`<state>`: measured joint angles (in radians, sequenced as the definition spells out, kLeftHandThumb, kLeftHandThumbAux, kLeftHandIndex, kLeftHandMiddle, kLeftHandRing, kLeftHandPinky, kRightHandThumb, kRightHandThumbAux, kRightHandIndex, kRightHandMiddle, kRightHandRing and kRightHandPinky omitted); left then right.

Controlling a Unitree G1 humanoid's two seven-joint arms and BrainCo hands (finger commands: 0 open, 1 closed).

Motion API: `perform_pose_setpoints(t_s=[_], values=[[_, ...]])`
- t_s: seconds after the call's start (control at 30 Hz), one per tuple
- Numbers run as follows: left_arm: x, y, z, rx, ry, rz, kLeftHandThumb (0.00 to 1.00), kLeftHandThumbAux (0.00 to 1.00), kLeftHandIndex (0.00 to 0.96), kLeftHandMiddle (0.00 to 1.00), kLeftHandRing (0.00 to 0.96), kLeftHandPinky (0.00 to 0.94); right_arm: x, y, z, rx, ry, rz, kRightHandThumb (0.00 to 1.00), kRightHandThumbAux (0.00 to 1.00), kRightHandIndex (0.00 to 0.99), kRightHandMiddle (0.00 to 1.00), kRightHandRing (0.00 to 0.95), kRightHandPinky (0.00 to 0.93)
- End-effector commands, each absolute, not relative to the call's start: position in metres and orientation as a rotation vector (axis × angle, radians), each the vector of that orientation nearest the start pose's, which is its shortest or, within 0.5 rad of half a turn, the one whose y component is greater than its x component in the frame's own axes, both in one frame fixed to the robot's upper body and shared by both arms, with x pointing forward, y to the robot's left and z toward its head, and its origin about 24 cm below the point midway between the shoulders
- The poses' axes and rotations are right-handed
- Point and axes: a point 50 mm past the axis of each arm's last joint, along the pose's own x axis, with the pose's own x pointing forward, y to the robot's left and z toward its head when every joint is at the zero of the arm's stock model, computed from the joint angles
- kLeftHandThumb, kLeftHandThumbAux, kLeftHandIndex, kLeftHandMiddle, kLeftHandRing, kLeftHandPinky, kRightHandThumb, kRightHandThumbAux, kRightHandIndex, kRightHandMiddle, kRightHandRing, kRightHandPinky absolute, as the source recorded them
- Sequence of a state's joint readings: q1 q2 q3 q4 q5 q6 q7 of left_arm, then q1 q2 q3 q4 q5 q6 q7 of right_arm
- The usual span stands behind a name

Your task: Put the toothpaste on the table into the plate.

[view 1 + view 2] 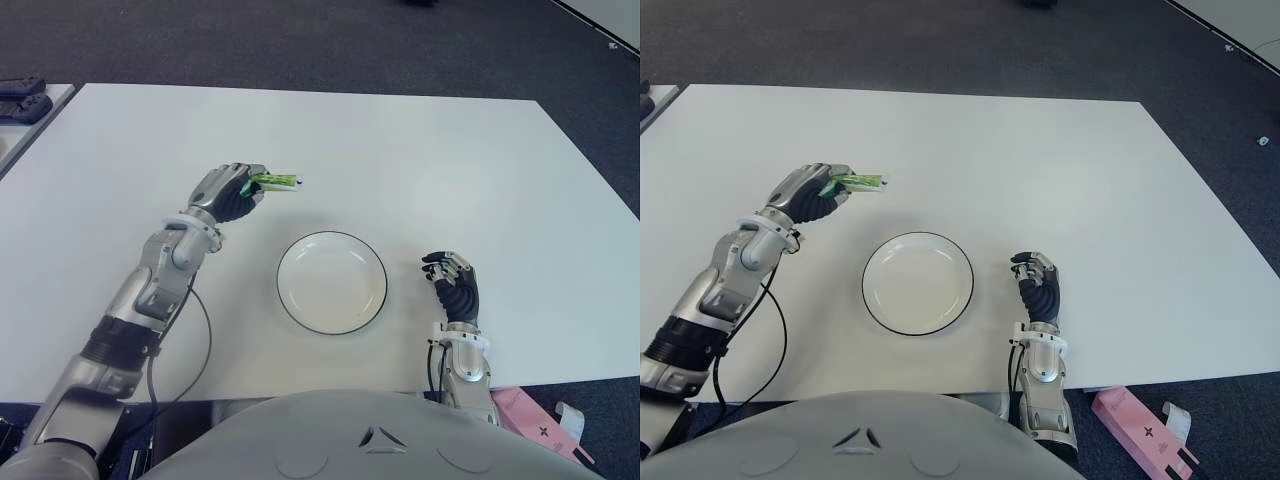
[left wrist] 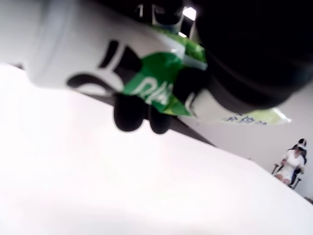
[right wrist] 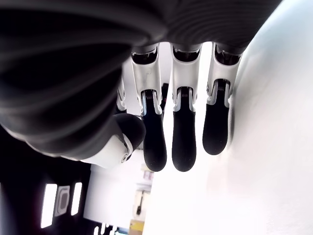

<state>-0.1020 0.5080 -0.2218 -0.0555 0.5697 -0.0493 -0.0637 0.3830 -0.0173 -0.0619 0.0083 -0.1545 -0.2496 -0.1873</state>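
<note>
A green and white toothpaste tube (image 1: 276, 182) sticks out to the right from my left hand (image 1: 232, 191), which is shut on it well above the white table (image 1: 420, 160), up and left of the plate. The left wrist view shows the tube's green label (image 2: 161, 85) clamped under dark fingers (image 2: 128, 111). A white plate with a dark rim (image 1: 331, 281) lies near the front middle, with nothing on it. My right hand (image 1: 453, 286) shows to the right of the plate, fingers relaxed and holding nothing.
A pink box (image 1: 1140, 430) lies on the floor beyond the table's front right edge. Dark objects (image 1: 22, 100) sit on a second surface at the far left. A black cable (image 1: 200, 350) hangs by my left forearm.
</note>
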Motion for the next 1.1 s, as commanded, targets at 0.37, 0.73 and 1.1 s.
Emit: perform_pose_setpoints(t_s=[0.37, 0.73, 1.1], values=[[0.233, 0.129, 0.088, 1.028, -0.444, -0.458, 0.734, 0.703, 0.440, 0.956, 0.924, 0.896, 0.164, -0.191, -0.010, -0.203, 0.127, -0.291, 0.710, 0.729, 0.426, 0.469, 0.479, 0.473], [0.220, 0.112, 0.087, 1.056, -0.533, -0.685, 0.740, 0.700, 0.442, 0.896, 0.891, 0.893, 0.163, -0.190, -0.010, -0.189, 0.128, -0.285, 0.709, 0.728, 0.426, 0.473, 0.462, 0.447], [0.214, 0.089, 0.065, 1.264, -0.595, -0.929, 0.735, 0.700, 0.442, 0.871, 0.892, 0.892, 0.162, -0.188, -0.010, -0.176, 0.125, -0.293, 0.709, 0.727, 0.427, 0.476, 0.460, 0.448]])
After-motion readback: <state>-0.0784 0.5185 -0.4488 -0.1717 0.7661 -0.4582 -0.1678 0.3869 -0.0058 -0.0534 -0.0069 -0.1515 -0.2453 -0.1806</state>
